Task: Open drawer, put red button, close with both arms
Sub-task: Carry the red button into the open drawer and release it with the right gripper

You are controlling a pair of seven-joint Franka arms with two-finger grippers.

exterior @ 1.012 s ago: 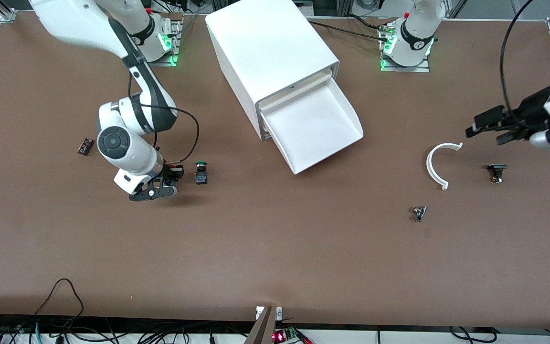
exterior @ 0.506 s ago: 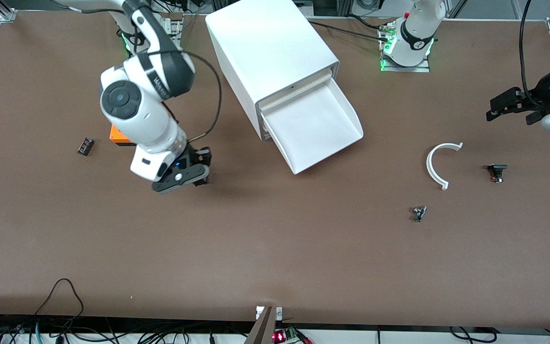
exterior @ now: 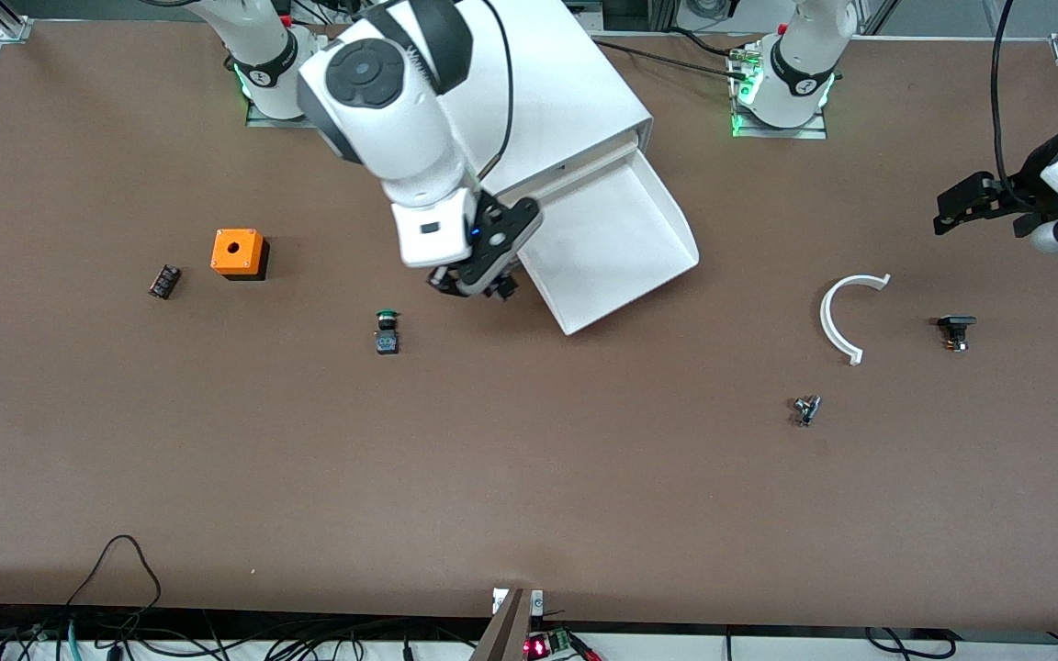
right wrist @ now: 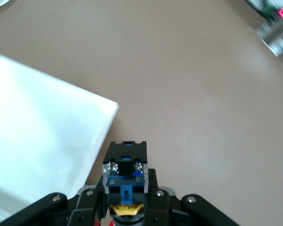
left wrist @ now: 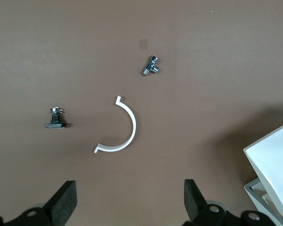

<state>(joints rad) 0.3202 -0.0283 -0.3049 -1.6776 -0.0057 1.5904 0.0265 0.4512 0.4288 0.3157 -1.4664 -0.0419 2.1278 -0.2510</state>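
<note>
The right gripper (exterior: 478,275) hangs over the table just beside the open drawer's (exterior: 616,240) corner nearest the right arm's end, its fingers (right wrist: 155,200) pinching the red button (right wrist: 126,176). In the right wrist view the button's black-and-blue body juts out between the fingers, yellow ring just showing, with the drawer's white floor alongside. The drawer stands pulled out of the white cabinet (exterior: 520,101). The left gripper (exterior: 974,207) waits in the air near the left arm's end of the table, its fingers (left wrist: 66,200) spread wide and holding nothing. Below it lie a white arc (exterior: 846,317), a small black part (exterior: 954,330) and a metal fitting (exterior: 805,408). Toward the right arm's end sit a green button (exterior: 387,332), an orange box (exterior: 239,253) and a small dark block (exterior: 163,280).
</note>
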